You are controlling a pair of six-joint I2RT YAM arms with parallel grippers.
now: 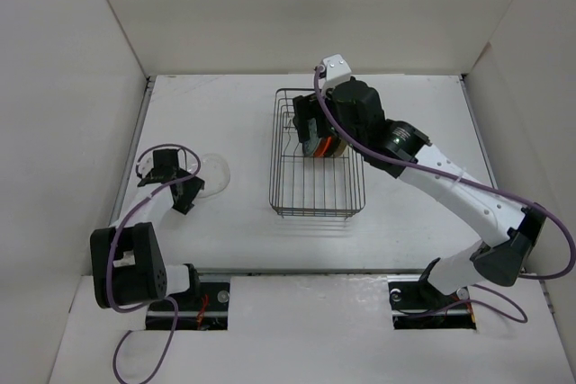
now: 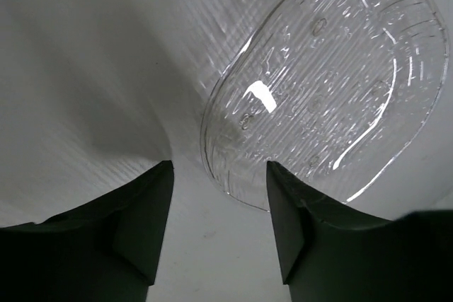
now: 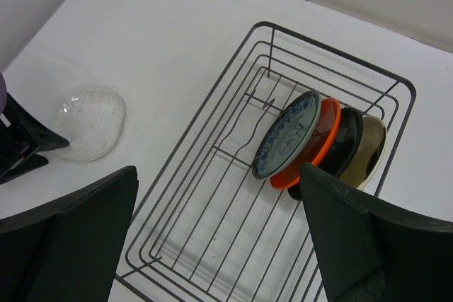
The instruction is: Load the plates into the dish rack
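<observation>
The dish rack (image 1: 315,188) stands mid-table. Four plates stand on edge in its far end: teal-patterned (image 3: 287,134), orange (image 3: 320,148), glossy black (image 3: 347,148) and cream (image 3: 373,150). My right gripper (image 3: 219,196) is open and empty, hovering above the rack (image 3: 212,196) beside those plates; it also shows in the top view (image 1: 309,128). The clear glass plate (image 2: 325,83) lies flat on the table left of the rack (image 1: 214,173). My left gripper (image 2: 219,175) is open and empty, low at the plate's near edge, not touching it.
White walls (image 1: 81,87) enclose the table on the left, back and right. The left gripper (image 1: 183,183) sits close to the left wall. The near half of the rack holds no plates.
</observation>
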